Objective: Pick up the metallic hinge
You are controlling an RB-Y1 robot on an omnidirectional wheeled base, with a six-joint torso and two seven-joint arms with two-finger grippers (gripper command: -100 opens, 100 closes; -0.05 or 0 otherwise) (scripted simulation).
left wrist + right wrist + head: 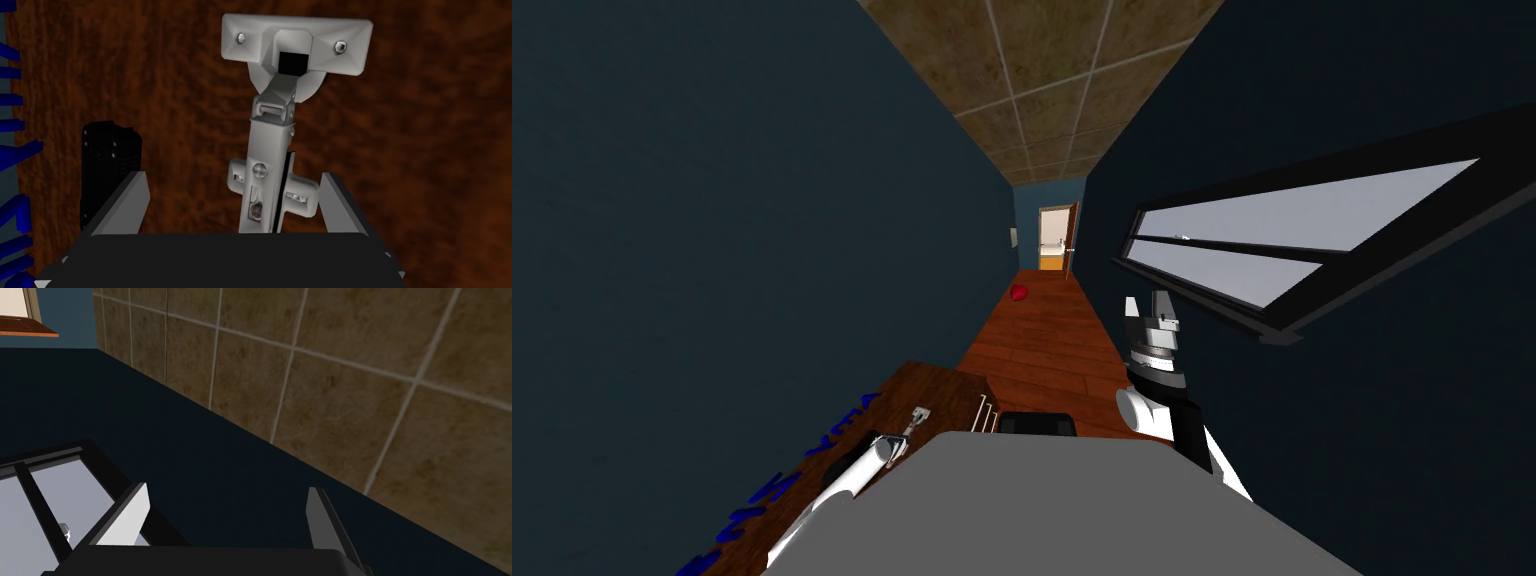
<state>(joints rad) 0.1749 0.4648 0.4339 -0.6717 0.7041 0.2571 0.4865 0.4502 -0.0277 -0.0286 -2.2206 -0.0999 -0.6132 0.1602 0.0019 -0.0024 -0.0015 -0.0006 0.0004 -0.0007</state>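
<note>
Between spread fingers (127,205) of left tool (235,176) — grey hinge (270,145) on tabletop (425,150)

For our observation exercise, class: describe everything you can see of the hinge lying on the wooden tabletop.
The hinge is light grey, metal-looking: a wide plate with two screws and a square hole, a jointed arm, then a long bar crossed by a screwed mounting plate. It lies on the dark brown wooden top, its bar end between the open fingers of the left gripper.
</note>
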